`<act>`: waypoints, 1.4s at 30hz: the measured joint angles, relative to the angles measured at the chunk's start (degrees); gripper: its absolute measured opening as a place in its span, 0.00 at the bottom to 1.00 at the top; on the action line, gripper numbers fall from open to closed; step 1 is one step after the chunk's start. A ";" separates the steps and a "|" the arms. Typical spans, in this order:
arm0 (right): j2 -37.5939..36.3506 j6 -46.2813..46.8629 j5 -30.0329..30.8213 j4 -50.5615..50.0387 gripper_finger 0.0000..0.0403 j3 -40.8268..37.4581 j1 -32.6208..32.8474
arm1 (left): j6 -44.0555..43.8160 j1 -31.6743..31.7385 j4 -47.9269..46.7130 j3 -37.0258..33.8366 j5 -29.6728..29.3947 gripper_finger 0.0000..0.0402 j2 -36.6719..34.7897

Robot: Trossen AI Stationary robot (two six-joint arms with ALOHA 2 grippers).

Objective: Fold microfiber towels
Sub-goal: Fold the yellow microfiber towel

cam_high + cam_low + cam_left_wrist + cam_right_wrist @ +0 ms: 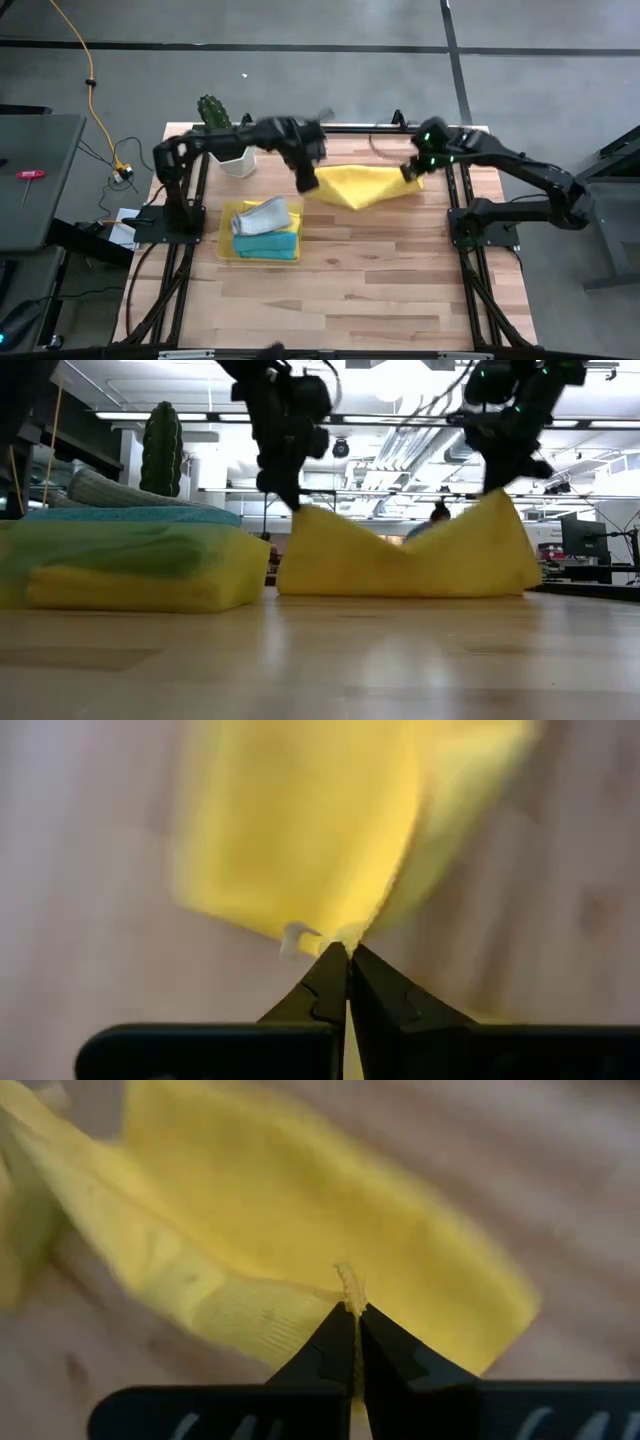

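Soft bright-yellow microfiber towel (365, 185) lies just beside the translucent yellow plastic tray (228, 249), two corners lifted and middle sagging to the table. Left gripper (308, 182) and right gripper (412, 171) each pinch a corner. Tray holds folded cloths (263, 222) — this fold looks unfinished.

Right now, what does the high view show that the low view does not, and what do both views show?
Only the high view shows the whole wooden table, both arm bases, and the grey towel on the turquoise towel in the tray.

Only the low view shows the sag between the yellow towel's two raised corners, and the room behind.

Both show the left pincer and right pincer shut on the yellow towel, and the cactus.
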 joint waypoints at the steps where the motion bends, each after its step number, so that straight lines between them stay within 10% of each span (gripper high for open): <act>1: 0.30 -1.14 0.88 0.36 0.00 1.91 -1.47 | 0.03 1.45 1.01 0.29 -1.27 0.00 -1.22; 11: 15.54 -20.29 4.84 1.44 0.00 25.90 -18.84 | 6.68 21.22 1.03 15.96 -12.95 0.00 -5.58; 21: 29.20 -30.65 3.14 3.40 0.00 48.11 -18.24 | 11.93 28.19 -4.80 20.95 -19.41 0.00 -7.84; 42: 13.08 -14.20 1.95 7.52 0.00 2.77 -3.34 | -7.58 -0.16 -0.74 -13.77 -18.48 0.00 -7.73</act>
